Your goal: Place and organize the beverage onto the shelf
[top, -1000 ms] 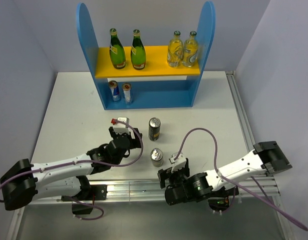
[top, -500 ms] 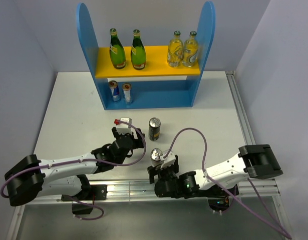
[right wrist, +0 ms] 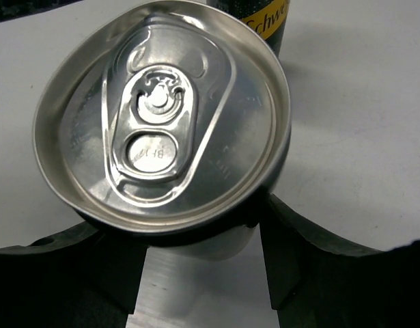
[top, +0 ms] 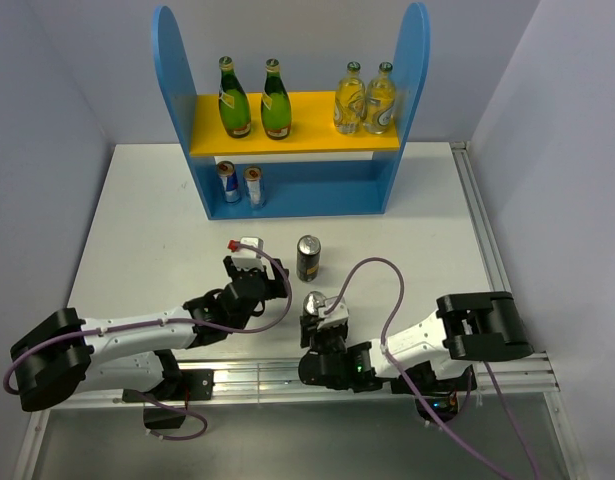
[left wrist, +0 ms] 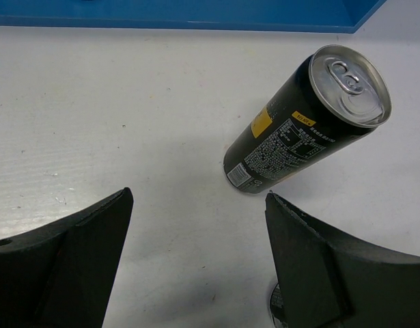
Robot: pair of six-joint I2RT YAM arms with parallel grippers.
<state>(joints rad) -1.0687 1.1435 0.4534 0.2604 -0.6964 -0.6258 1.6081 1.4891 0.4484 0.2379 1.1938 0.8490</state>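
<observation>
Here, cylindrical black can (left wrist: 291, 130), shiny round lid (left wrist: 350, 85).

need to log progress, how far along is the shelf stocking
Done: four bottles stand on the yellow board, two silver-blue cans on the lower tier. In hand: the right gripper straddles the near black can, grip unclear. To do: that can and the far black can both stand on the table; the left gripper is open, facing the far one.

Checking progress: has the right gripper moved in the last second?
Yes. The right gripper slid left, closing in on the near can.
</observation>
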